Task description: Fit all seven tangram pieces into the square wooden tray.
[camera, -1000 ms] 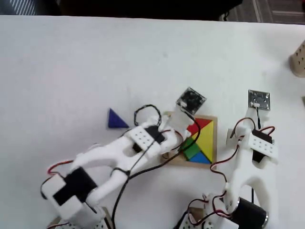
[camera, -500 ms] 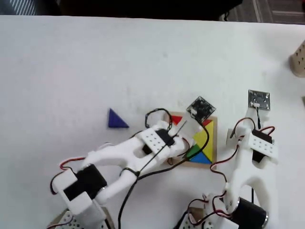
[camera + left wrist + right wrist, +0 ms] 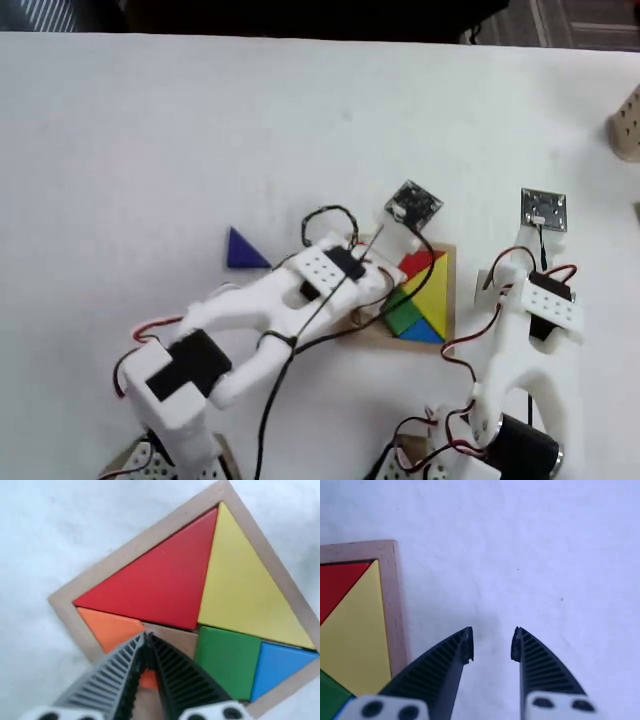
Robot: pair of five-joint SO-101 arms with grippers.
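- Pushing the orange piece point(image 3: 112, 627) snug in the tray point(image 3: 132, 553) seems the step; left fingers point(image 3: 112, 680) are together.
- Right fingers point(image 3: 442, 667) are apart, right of the tray.
- Next, fetch the blue triangle point(image 3: 243, 250), on the desk point(image 3: 150, 130) left of the tray.

white worktop point(image 3: 150, 130) | square wooden tray point(image 3: 451, 290) lying flat near the front | dark blue triangle point(image 3: 242, 250) loose, well apart from tray | pale block point(image 3: 627, 125) at right edge
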